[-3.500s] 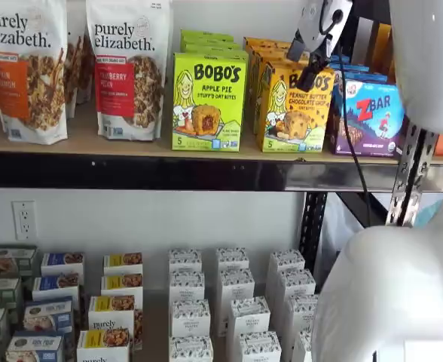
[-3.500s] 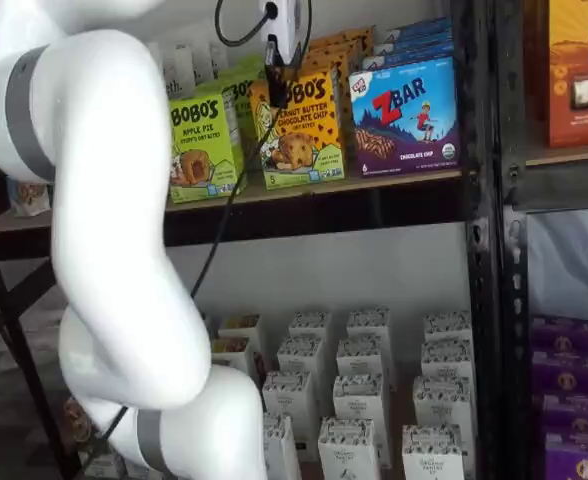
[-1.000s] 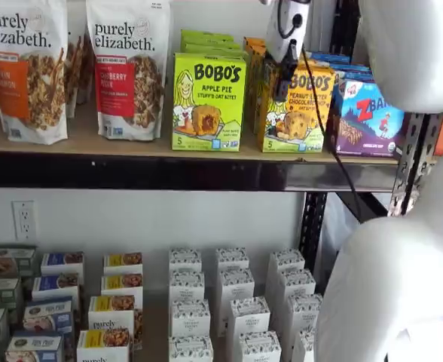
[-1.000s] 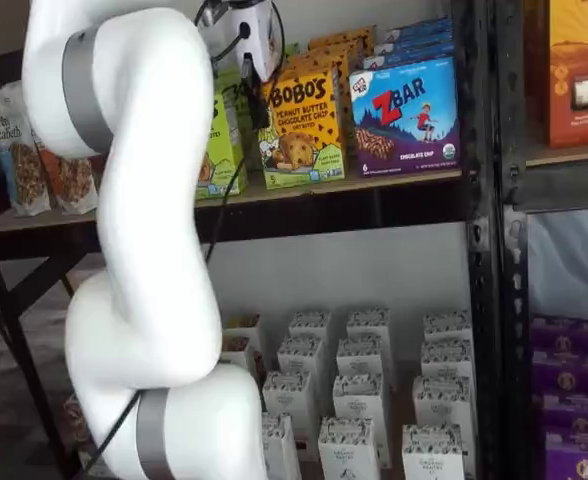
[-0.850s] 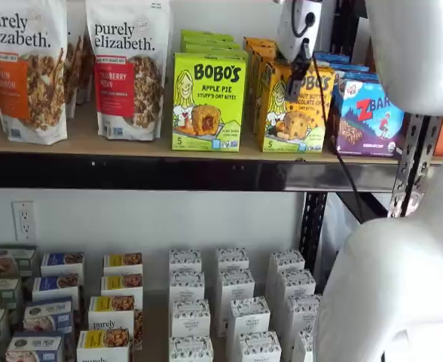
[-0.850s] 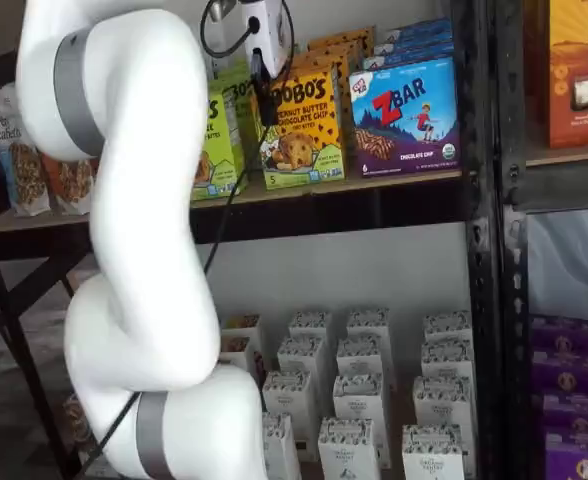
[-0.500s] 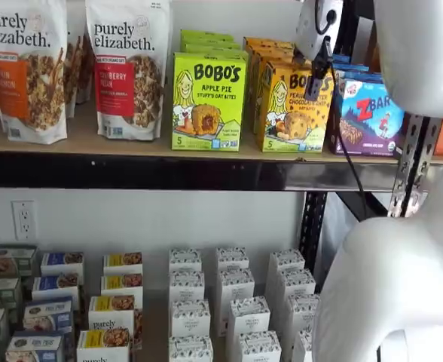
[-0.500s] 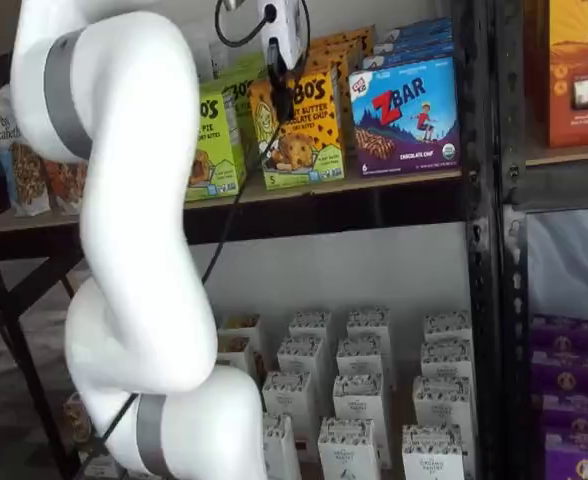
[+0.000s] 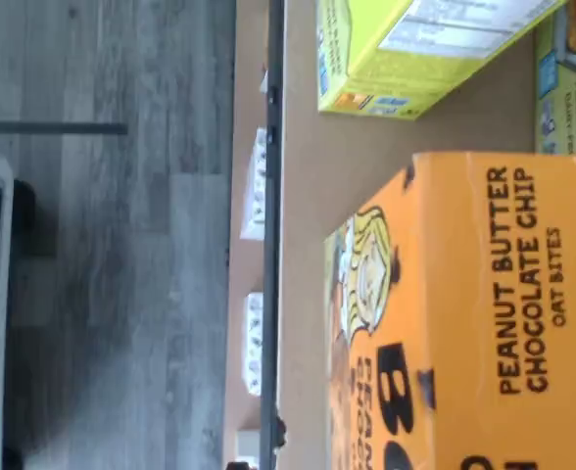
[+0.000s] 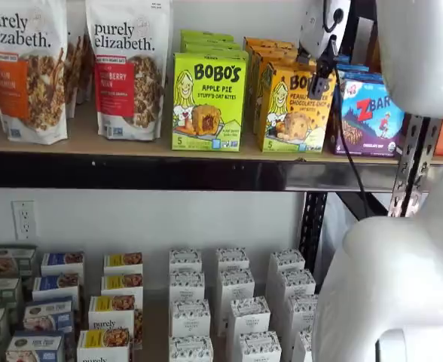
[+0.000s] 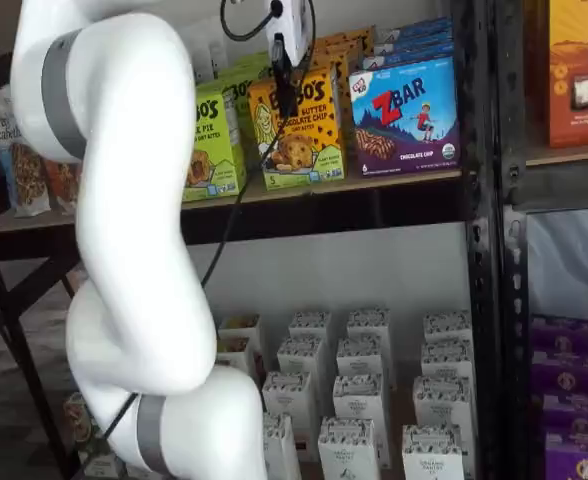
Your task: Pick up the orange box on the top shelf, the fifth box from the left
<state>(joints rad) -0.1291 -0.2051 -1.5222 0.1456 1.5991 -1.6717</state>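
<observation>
Top shelf [image 10: 131, 147], front faces counted: purely elizabeth granola bags [image 10: 127, 68], two in full sight, more behind them, number uncertain; lime-green Bobo's Apple Pie carton [image 10: 208, 102], one at the front of a row, depth not countable; orange box [image 10: 293, 105], Bobo's Peanut Butter Chocolate Chip, one at the front with like cartons behind; ZBar box [image 10: 368, 113], one at the front; lower level: small white boxes [image 10: 236, 309], many, several rows, total not countable; pincer [image 10: 321, 64], one.
</observation>
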